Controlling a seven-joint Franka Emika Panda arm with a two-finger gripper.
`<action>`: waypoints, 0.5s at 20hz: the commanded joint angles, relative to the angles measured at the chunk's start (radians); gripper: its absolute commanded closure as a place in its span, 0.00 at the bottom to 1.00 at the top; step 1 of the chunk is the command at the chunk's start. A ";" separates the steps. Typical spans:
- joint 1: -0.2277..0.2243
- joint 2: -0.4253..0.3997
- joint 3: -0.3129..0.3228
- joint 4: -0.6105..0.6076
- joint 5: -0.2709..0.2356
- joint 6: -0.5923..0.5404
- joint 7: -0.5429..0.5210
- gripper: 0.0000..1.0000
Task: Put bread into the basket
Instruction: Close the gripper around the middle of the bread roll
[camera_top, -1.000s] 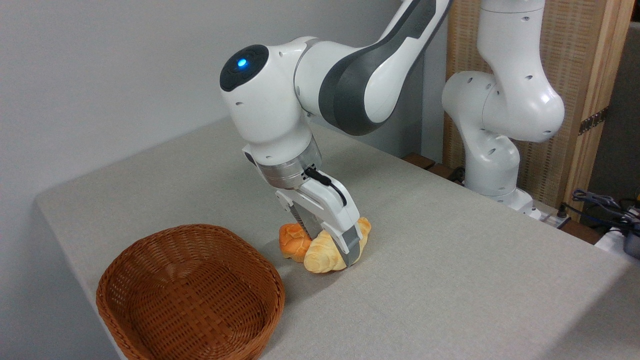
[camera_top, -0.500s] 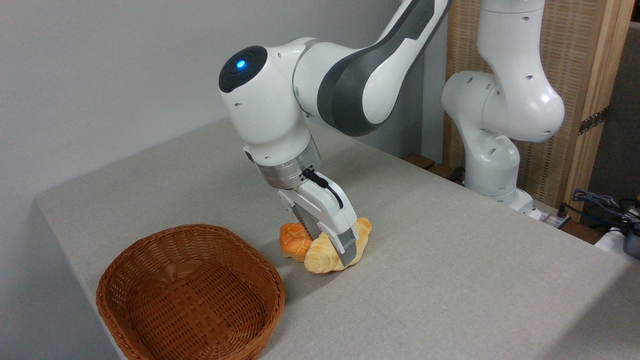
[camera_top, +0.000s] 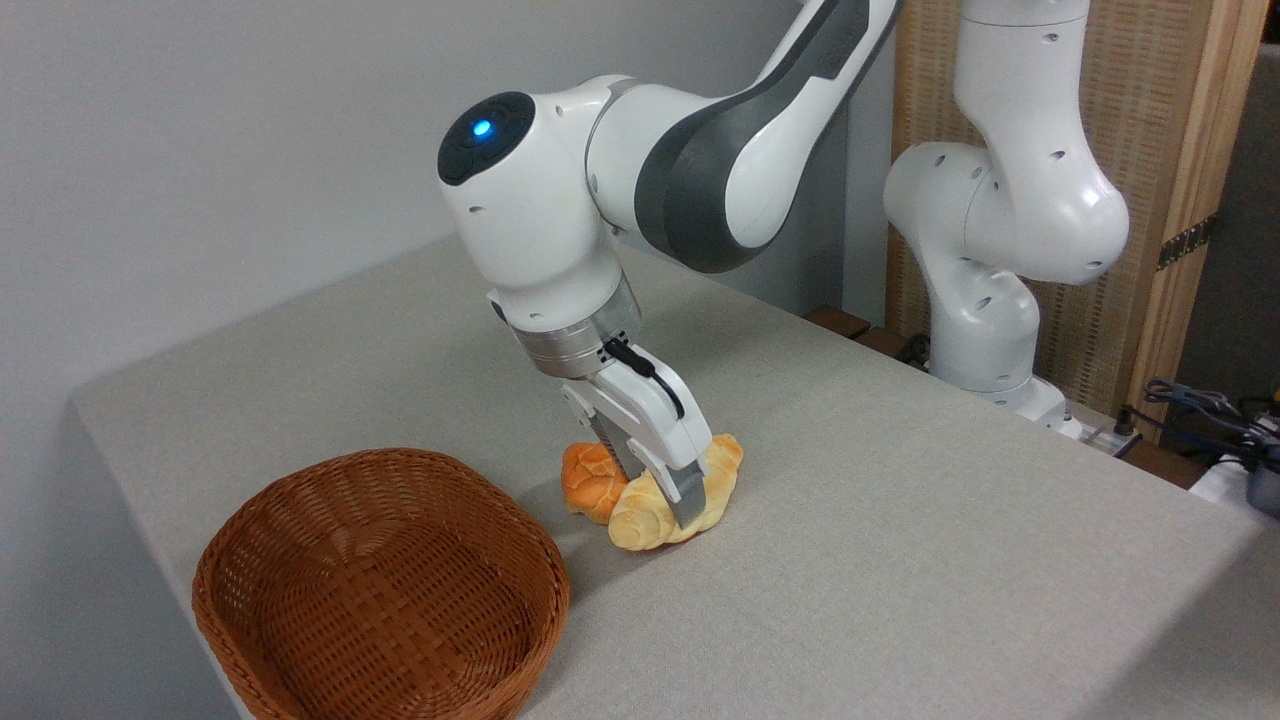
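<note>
The bread (camera_top: 640, 522), a long pale-yellow ridged roll, lies on the table just right of the basket (camera_top: 553, 590), a shallow reddish-brown wicker bowl at the front left with nothing in it. My gripper (camera_top: 655, 488) reaches down over the middle of the roll, one finger on each side. The near finger (camera_top: 687, 500) is at the roll's front side, and the dark ribbed far finger (camera_top: 612, 450) sits behind it. The jaws are starting to close on the bread, which still touches the table.
A small orange-brown knotted bun (camera_top: 585, 482) rests against the bread's far left side, between it and the basket. The grey cloth-covered table (camera_top: 900, 560) stretches to the right. Another white robot arm stands at the back right, with cables (camera_top: 1200, 410) beyond it.
The near finger has moved in toward the far one. The wrist has stayed at the same height and the roll still lies on the table.
</note>
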 joint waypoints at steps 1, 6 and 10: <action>0.001 0.002 0.005 -0.004 -0.021 0.000 0.026 0.71; 0.001 -0.007 0.011 0.005 -0.021 -0.006 0.028 0.71; 0.007 -0.015 0.015 0.071 -0.021 -0.044 0.043 0.71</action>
